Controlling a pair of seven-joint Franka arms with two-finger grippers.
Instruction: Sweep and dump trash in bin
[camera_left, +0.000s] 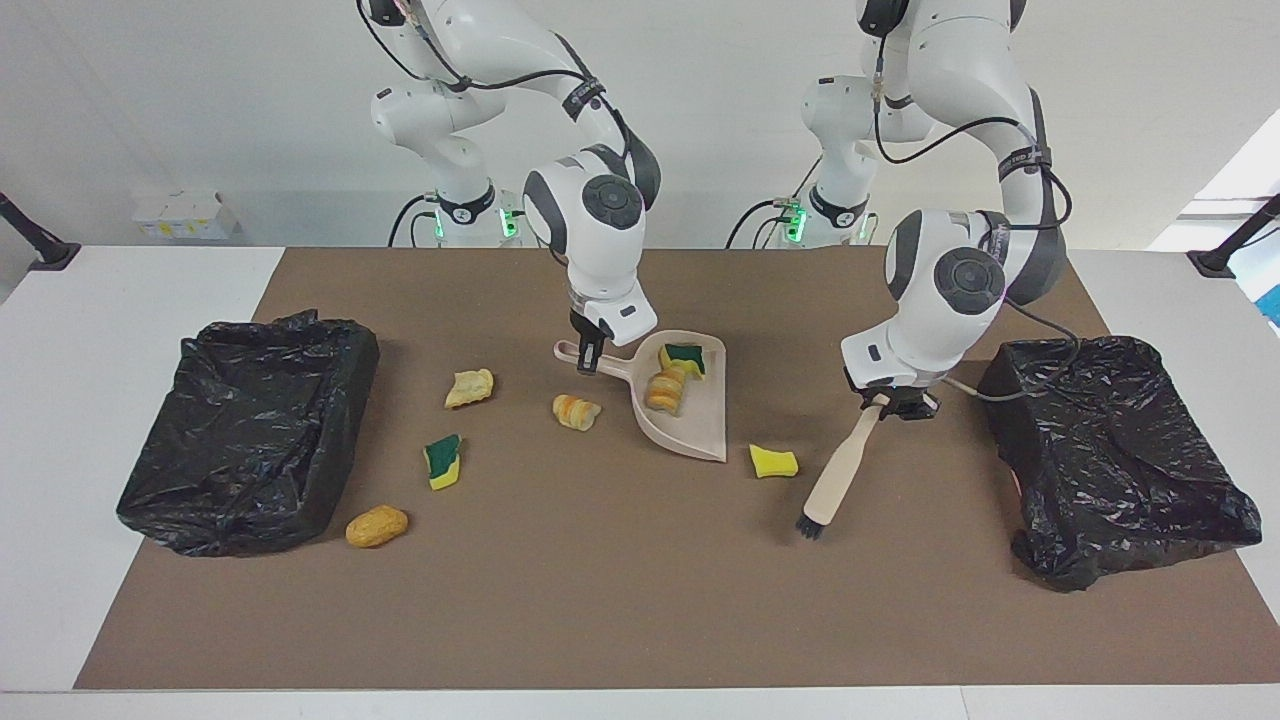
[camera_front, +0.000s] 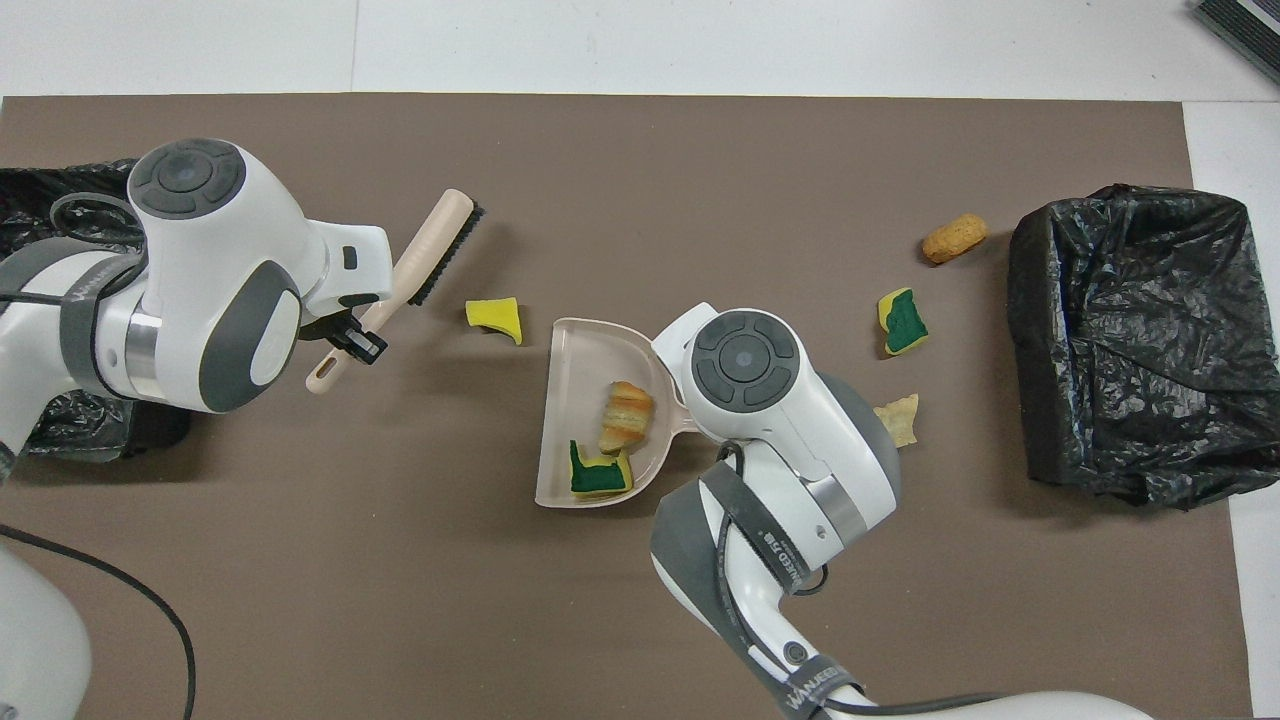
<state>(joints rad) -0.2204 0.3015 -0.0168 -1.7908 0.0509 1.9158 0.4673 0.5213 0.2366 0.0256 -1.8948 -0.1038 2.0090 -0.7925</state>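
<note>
**Brush wound back for the yellow scrap**

Left claw (camera_left: 893, 403) pinches the brush (camera_left: 838, 474) by its handle, bristles low over the mat toward the left arm's end of the desk; whether they touch the mat I cannot tell. Right claw (camera_left: 587, 358) is clamped on the dustpan (camera_left: 700, 425) handle, the pan's open edge turned toward the brush.

The step in hand looks like sweeping the yellow sponge scrap (camera_left: 773, 461), which lies on the mat just beside the pan's lip, between pan and brush. To do it well, the bristles should land on the scrap's brush side and push in one low stroke straight at the lip, while the right claw keeps the lip flat on the mat so the scrap rides in and not under.

The pan holds two pieces: a green-and-yellow sponge (camera_left: 684, 357) near its back wall and a pastry lump (camera_left: 665, 391) beside it. Four pieces lie loose toward the right arm's end: a pastry (camera_left: 576, 411) near the pan handle, a tan lump (camera_left: 469, 387), a sponge bit (camera_left: 442, 460) and an orange lump (camera_left: 377, 525). Both black-lined bins (camera_left: 1110, 450) (camera_left: 250, 430), one at each end, show no trash inside as far as I can see.
</note>
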